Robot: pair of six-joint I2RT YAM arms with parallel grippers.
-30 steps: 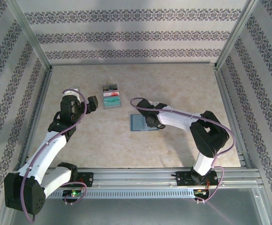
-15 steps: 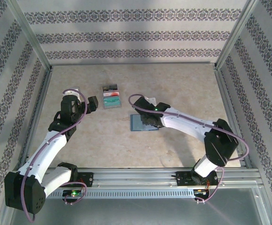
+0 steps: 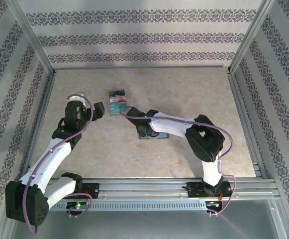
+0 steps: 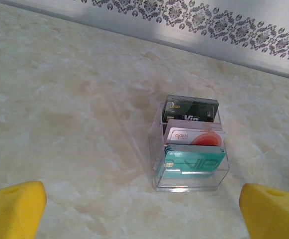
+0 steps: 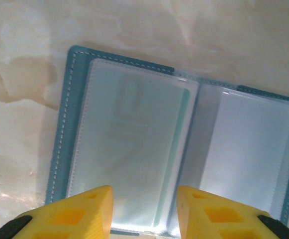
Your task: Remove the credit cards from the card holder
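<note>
The card holder (image 5: 62,134) lies open and flat on the table, teal-edged with two cloudy sleeves; a teal card edge (image 5: 178,144) shows faintly inside its left sleeve. In the top view the holder (image 3: 161,135) is mostly under my right gripper (image 3: 144,124). My right gripper (image 5: 144,209) hovers just above the left sleeve with its yellow fingers apart and nothing between them. Dark grey (image 4: 191,110), pink-and-white (image 4: 196,135) and teal (image 4: 194,162) credit cards stand in a clear box. My left gripper (image 4: 144,214) faces that box from a short way off, wide open (image 3: 99,110).
The clear plastic box (image 3: 118,103) holding the cards stands on the marble-look table, behind and left of the holder. Patterned walls and a metal frame (image 3: 239,109) close in the table on three sides.
My right gripper has slid left over the card holder while its arm folded in from the right. The left arm and the box of cards have stayed put.
</note>
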